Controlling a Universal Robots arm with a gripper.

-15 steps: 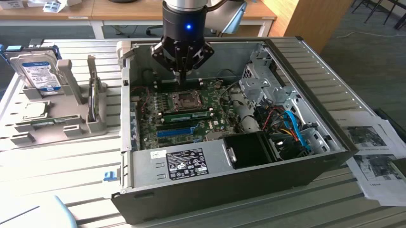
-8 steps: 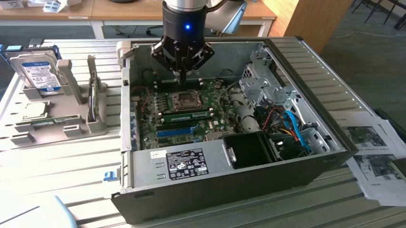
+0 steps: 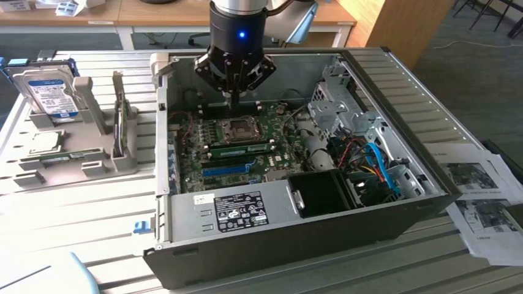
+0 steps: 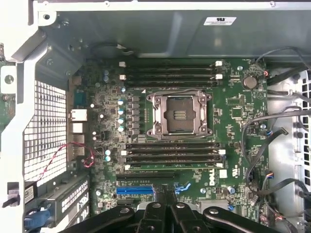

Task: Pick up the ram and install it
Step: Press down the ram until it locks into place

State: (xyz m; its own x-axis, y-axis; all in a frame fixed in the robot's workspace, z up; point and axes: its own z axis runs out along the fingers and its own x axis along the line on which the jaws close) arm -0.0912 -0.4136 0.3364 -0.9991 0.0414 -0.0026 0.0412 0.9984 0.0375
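Green and narrow, the ram [image 3: 242, 147]: stands on its long edge on the motherboard [image 3: 278, 160], just beside the empty processor socket [image 3: 242, 127] and on the near side of it in the exterior view. Looks seated in a memory slot, though from this angle cannot be called fully home, and cannot tell whether the end latches have closed on it. Lies parallel to the blue slot [image 3: 226, 170], which sits nearer the front of the open computer case [image 3: 270, 242].

Above the board, the gripper [image 3: 235, 97]: hangs over the back part of the case, clear of the ram and touching nothing. Fingers pressed together, pointing straight down, with nothing between them.

Seen from the wrist, the board [image 4: 228, 114] spreads out below with the socket [image 4: 180, 115] open and rows of dark memory slots on both sides of it; cannot pick out from straight overhead which row carries the stick.

On the exterior view's left, well apart from the case, a grey holder [image 3: 98, 165] with a hard drive [image 3: 48, 92] upright in it and a second green strip [image 3: 61, 157] low along its front, possibly another stick.

Judged from this: picking up and placing apparently done, grip let go; only the firmness of the seating left in doubt.
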